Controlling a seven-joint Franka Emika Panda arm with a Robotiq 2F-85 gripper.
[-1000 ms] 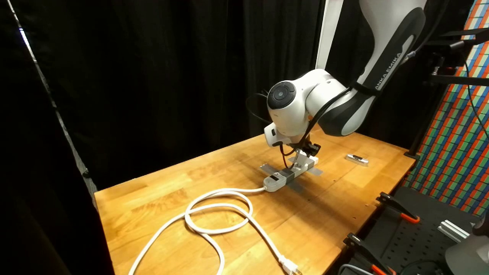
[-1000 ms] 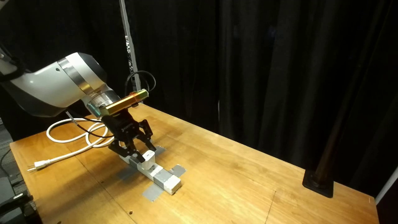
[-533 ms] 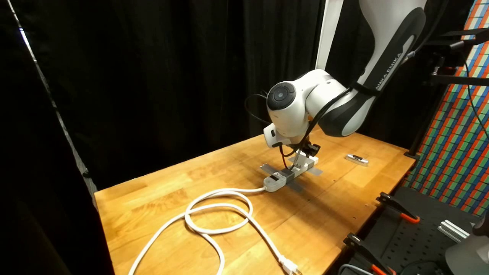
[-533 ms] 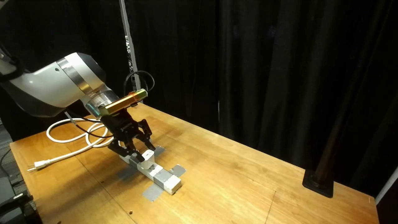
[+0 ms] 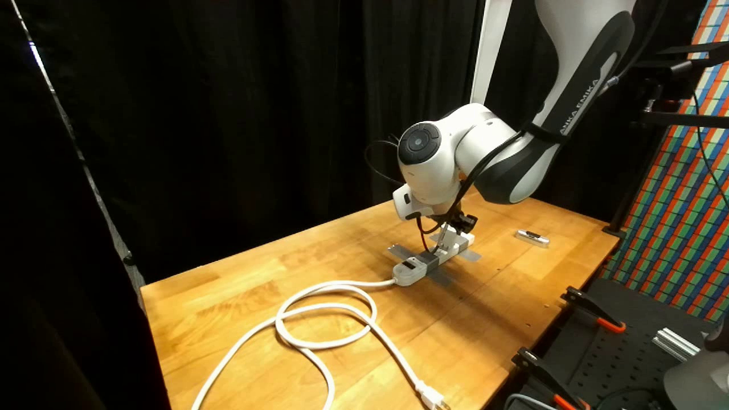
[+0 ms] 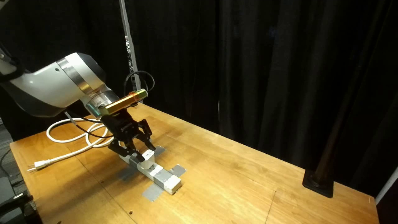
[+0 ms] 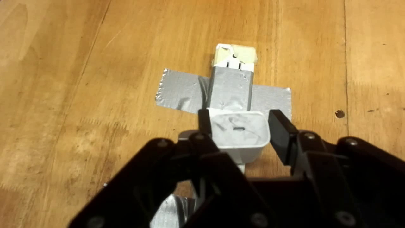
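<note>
A white charger block (image 7: 239, 139) with a small slot in its top face stands on a white power strip (image 6: 173, 184). The charger also shows in an exterior view (image 6: 148, 161). My gripper (image 7: 243, 129) has its black fingers on either side of the charger. In the wrist view the left finger is very close to the charger; whether it touches cannot be told. No clear gap shows between the charger and the right finger. Grey tape (image 7: 232, 87) fixes the strip to the wooden table (image 5: 319, 256).
The strip's white cord (image 5: 319, 344) lies looped on the table, ending in a plug (image 5: 431, 396). A small silver-white object (image 5: 532, 238) lies near the strip's far end. Clamps (image 5: 592, 309) grip the table edge. A black stand base (image 6: 318, 184) stands at a corner. Dark curtains hang behind.
The arm has shifted only very slightly, a little to the left in an exterior view. The fingers stay on either side of the charger, and the strip and cord have not moved.
</note>
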